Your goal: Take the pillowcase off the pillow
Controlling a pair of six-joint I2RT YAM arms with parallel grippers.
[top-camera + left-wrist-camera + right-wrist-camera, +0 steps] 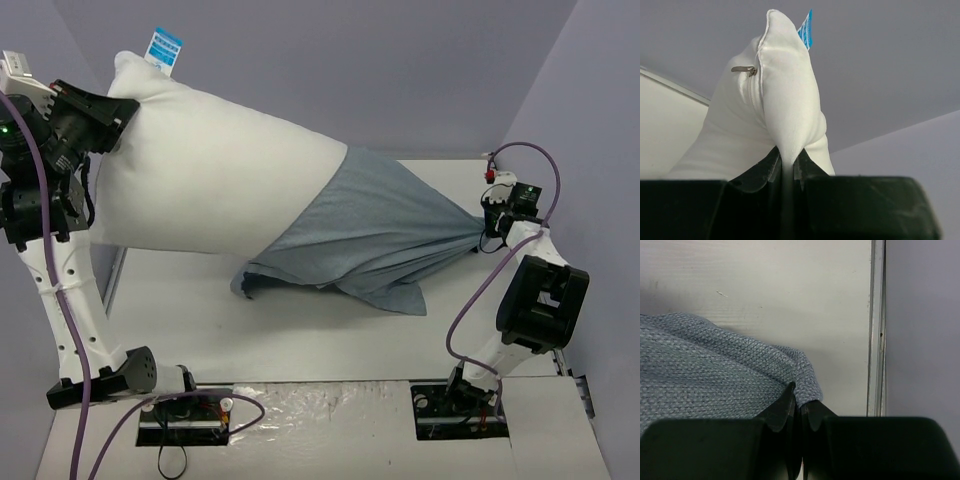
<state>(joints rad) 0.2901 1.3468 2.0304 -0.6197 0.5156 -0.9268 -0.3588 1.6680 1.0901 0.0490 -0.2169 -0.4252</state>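
So, the left fingers [765, 170] are pinched tight on a corner of the white pillow [785, 100], and the right fingers [782, 410] are clamped on a bunched tip of the grey-blue pillowcase [700, 370], just above the tabletop [790, 290]. The pillow's right end is hidden inside the case, and you can't tell how far in it goes. The left arm [50, 200] stands tall, holding the pillow up high. The right arm [530, 300] is folded and reaches low, with the fabric stretched taut between them.

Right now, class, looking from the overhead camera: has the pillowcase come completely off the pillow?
No, the pillowcase covers the right end of the white pillow, stretched out to the right gripper.
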